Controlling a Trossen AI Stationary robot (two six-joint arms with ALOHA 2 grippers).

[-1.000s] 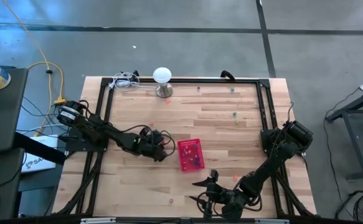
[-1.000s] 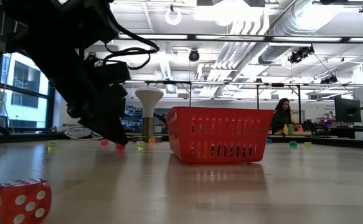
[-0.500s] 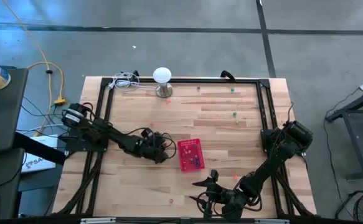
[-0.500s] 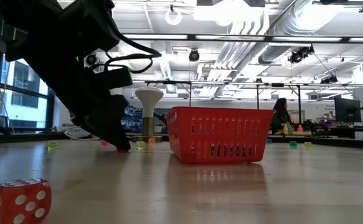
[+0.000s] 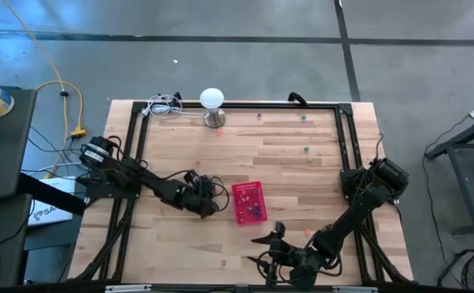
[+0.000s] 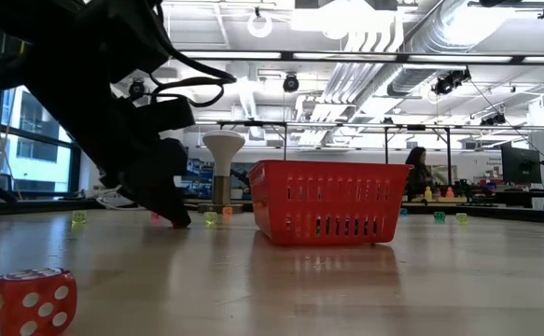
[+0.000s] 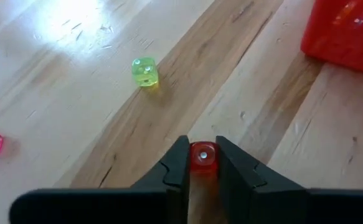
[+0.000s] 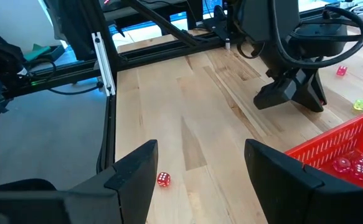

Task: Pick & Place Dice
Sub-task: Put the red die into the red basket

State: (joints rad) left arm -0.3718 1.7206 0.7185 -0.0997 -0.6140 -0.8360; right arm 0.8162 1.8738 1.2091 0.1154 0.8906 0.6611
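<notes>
The red basket [image 5: 249, 202] stands mid-surface [image 5: 302, 187], just beside the left hand [image 5: 213, 203], blocking passage on that side. A white dome-topped lamp [image 5: 212, 104] and a bundle of cables [image 5: 162, 106] occupy the far edge. The wide stretch of surface between lamp and basket lies open, with only scattered dice [image 5: 306, 150]; the right hand [image 5: 261, 251] occupies the near edge.

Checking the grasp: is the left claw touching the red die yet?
Touching. The left wrist view shows the left claw with both fingers pressed against the red die, no gap on either side.
</notes>
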